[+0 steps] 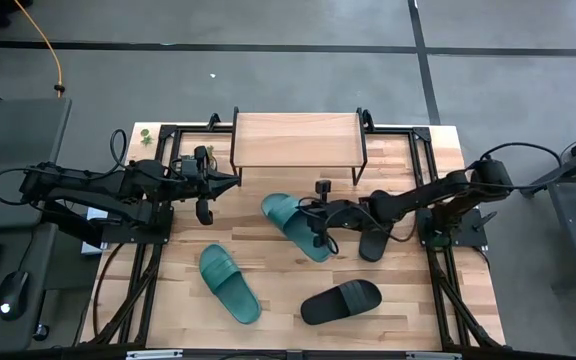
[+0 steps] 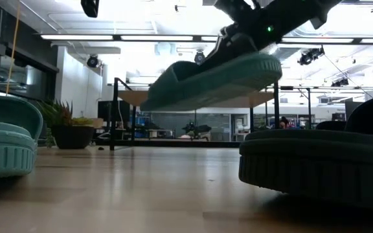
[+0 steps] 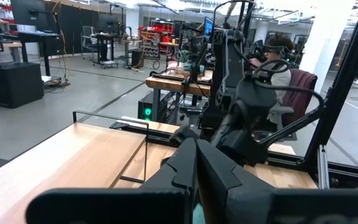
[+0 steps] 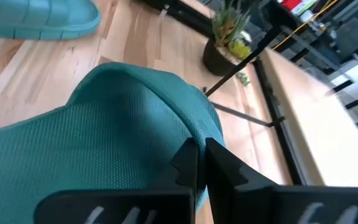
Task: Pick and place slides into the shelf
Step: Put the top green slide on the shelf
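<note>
My right gripper (image 1: 320, 226) is shut on a teal slide (image 1: 295, 226), which sits in front of the shelf (image 1: 296, 140) and shows lifted in the low view (image 2: 212, 81). The second teal slide (image 1: 230, 284) lies sole-down near the table's near-left part. One black slide (image 1: 341, 301) lies near the near edge. The other (image 1: 373, 241) lies under my right arm. My left gripper (image 1: 230, 181) hovers shut beside the shelf's left end and holds nothing. My right gripper pinches the teal slide's strap edge between its two fingers (image 4: 219, 163), reaching in from the table's right. The low view shows the slide lifted clear of the table and tilted, its left end lower.
A small potted plant (image 1: 144, 135) stands at the far-left corner. Black frame rails (image 1: 420, 160) run along the table's edges. Bare wood lies between the shelf and the loose slides. A person (image 3: 278, 59) sits beyond the table.
</note>
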